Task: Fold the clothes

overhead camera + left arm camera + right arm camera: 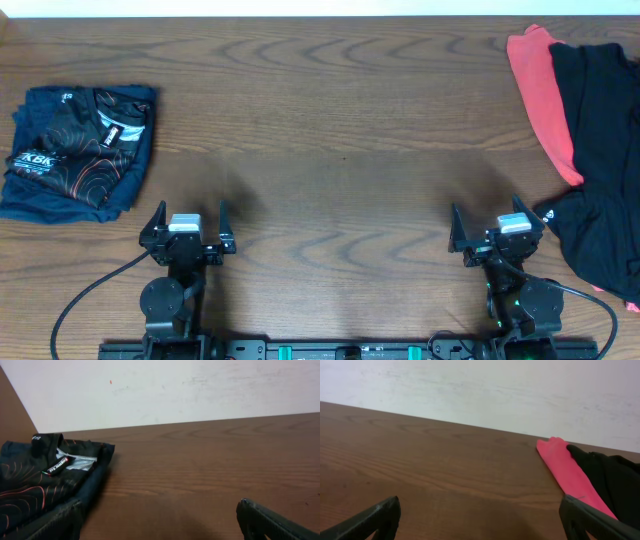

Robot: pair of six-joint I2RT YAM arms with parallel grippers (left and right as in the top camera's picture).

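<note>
A folded black jersey (pixel 78 150) with orange contour lines and white lettering lies at the table's left, on top of navy cloth; the left wrist view shows the jersey (pixel 45 482) at lower left. An unfolded heap of clothes sits at the right edge: a red garment (pixel 540 90) under a black garment (pixel 600 160). The right wrist view catches the red garment (pixel 568 471) and the black garment (pixel 612 485) at the right. My left gripper (pixel 187 217) stands open near the front edge, right of the jersey, holding nothing. My right gripper (pixel 497 222) stands open just left of the black cloth, also holding nothing.
The brown wooden table (pixel 340 150) stretches between the two piles. A white wall (pixel 165 390) runs behind its far edge. Arm bases and cables sit along the front edge (pixel 340 350).
</note>
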